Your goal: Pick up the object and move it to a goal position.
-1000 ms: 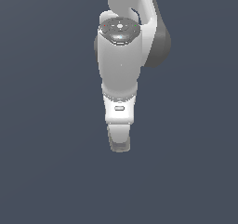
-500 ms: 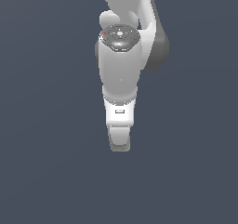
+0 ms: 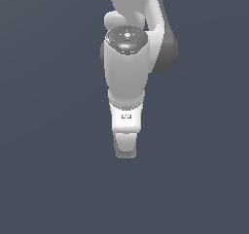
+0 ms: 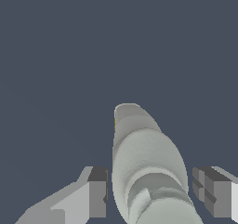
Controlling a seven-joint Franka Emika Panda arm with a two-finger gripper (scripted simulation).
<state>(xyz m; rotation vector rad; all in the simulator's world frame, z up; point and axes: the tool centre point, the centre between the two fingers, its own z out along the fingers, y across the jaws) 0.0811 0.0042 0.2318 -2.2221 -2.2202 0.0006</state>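
In the wrist view the object, a pale grey-green bottle with a narrower rounded cap at the far end, lies lengthwise on the dark floor between my fingers. My gripper is open, with one finger on each side of the bottle. A thin gap shows between each finger and the bottle. In the exterior view the arm points down at the floor. The gripper is at its low end, and the object is hidden behind it.
A plain dark blue-grey floor fills both views. The white arm takes up the middle of the exterior view.
The arm's upper joint has dropped slightly in the exterior view. The hand's tip stays at nearly the same spot.
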